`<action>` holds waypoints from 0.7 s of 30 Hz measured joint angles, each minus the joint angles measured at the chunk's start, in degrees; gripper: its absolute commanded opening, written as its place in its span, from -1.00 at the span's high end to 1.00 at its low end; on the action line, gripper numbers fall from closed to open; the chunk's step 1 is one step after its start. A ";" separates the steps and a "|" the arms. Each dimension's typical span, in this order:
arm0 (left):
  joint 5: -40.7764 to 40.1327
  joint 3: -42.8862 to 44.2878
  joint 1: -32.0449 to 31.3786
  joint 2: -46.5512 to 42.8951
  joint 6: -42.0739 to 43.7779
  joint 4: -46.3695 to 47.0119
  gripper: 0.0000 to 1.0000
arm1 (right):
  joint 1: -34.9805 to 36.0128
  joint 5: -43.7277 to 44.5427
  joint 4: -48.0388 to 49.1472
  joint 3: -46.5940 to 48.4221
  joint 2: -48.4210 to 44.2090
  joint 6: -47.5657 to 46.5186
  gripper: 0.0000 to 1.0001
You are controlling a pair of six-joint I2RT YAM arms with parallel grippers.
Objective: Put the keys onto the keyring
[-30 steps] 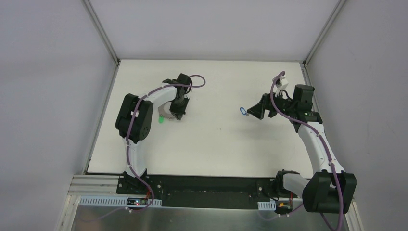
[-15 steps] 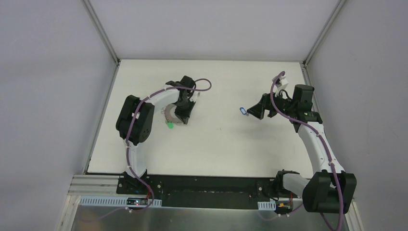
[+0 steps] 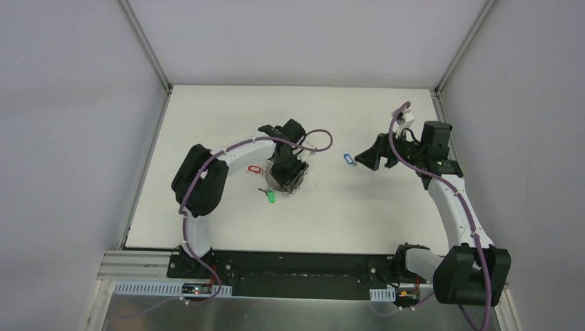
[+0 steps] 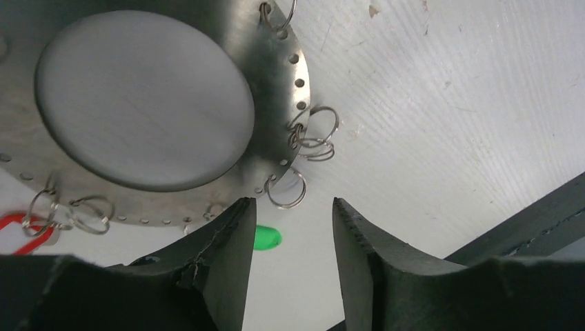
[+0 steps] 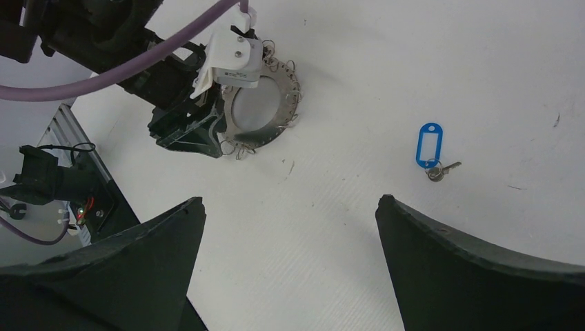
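Shifted toward bench centre since earlier: left pincer and keyring. That pincer is standing narrowly parted, gripping nothing, keyring lying just beyond its tips. Wide open, right pincer is hanging, blue-tagged key lying ahead.

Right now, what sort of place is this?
Probably a robotics lab test cell: a left arm and right arm bolted at the near edge of a white table, plain grey walls boxing it in, with a keyring and blue-tagged key as props.
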 measured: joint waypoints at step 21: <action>-5.20 -4.44 -1.97 -6.38 17.97 -2.54 0.09 | -0.09 -0.79 0.00 0.00 0.00 0.48 -0.96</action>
